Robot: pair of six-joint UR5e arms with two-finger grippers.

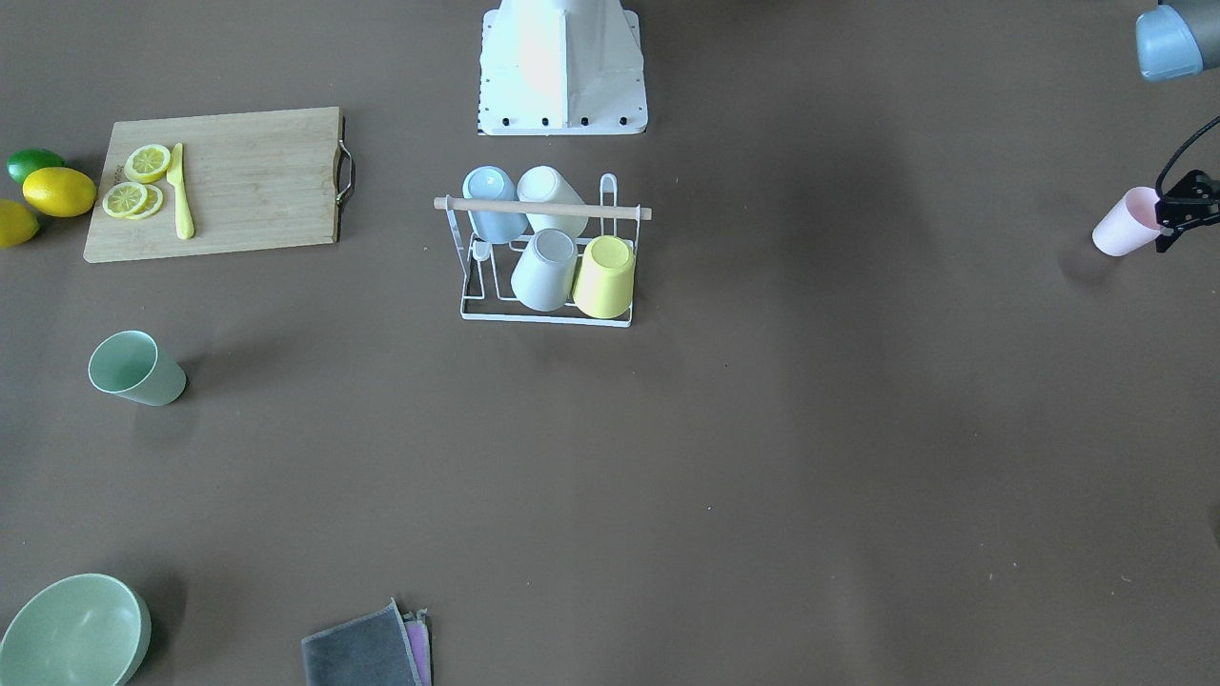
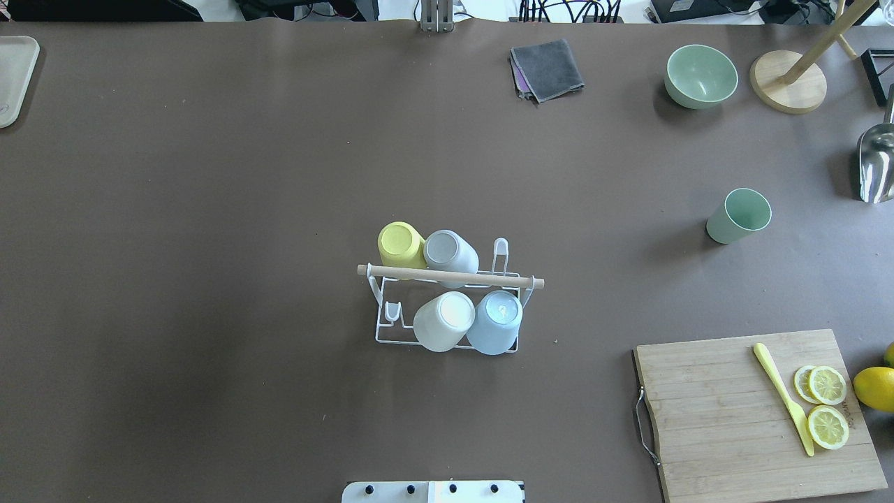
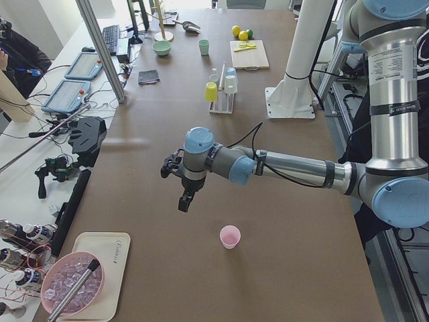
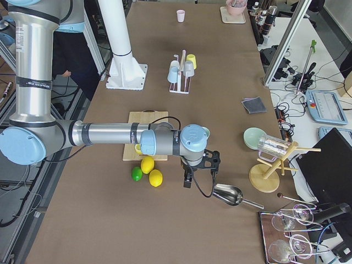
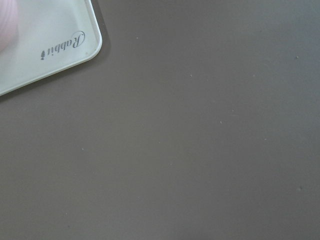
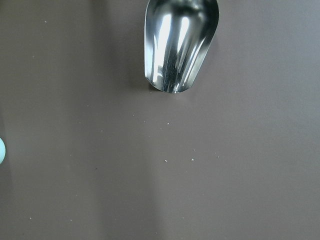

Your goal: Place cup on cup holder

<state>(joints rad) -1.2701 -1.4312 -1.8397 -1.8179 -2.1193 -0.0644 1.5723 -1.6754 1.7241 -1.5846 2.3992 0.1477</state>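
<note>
The cup holder (image 1: 543, 208), a white wire rack with a wooden rod, stands mid-table with several cups upside down on its prongs; it also shows in the overhead view (image 2: 447, 276). A pink cup (image 1: 1128, 222) stands upright at the table's left end, also in the exterior left view (image 3: 230, 236). A green cup (image 1: 136, 369) stands on the right side. My left gripper (image 3: 182, 203) hovers above the table beside the pink cup, apart from it; it is open. My right gripper (image 4: 188, 181) hovers near the lemons; it is open.
A cutting board (image 1: 219, 181) carries lemon slices and a yellow knife, with whole lemons (image 1: 59, 191) beside it. A green bowl (image 1: 71, 634), folded cloths (image 1: 367, 648), a metal scoop (image 6: 180, 45) and a wooden stand (image 2: 789, 80) sit at the right end. A white tray (image 5: 40, 45) lies at the left end.
</note>
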